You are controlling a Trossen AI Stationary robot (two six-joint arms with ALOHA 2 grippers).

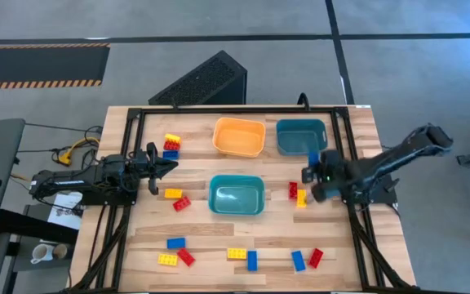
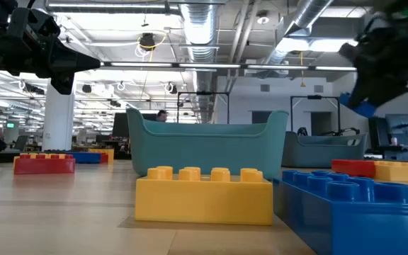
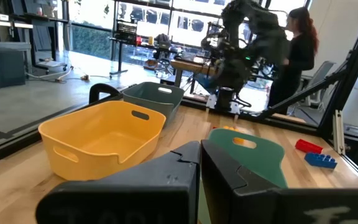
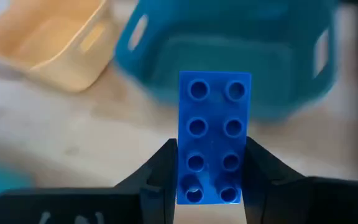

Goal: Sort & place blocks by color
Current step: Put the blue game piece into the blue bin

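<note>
Between the right gripper's [image 4: 213, 174] fingers a blue block [image 4: 214, 137] sits pinched, teal bin [image 4: 241, 59] just ahead; left gripper [image 1: 163, 167] pressed shut, idle.

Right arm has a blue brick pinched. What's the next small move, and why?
Probably carry it a little farther over the far teal bin and release. The right gripper holds the blue brick between its fingers, close to that bin's near rim, lifted off the table. The left gripper waits shut.

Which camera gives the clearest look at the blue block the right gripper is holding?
The right wrist view: the blue block stands mid-frame, studs visible, pinched between the fingers. The high view shows only a blue sliver; the low view a small corner.
</note>
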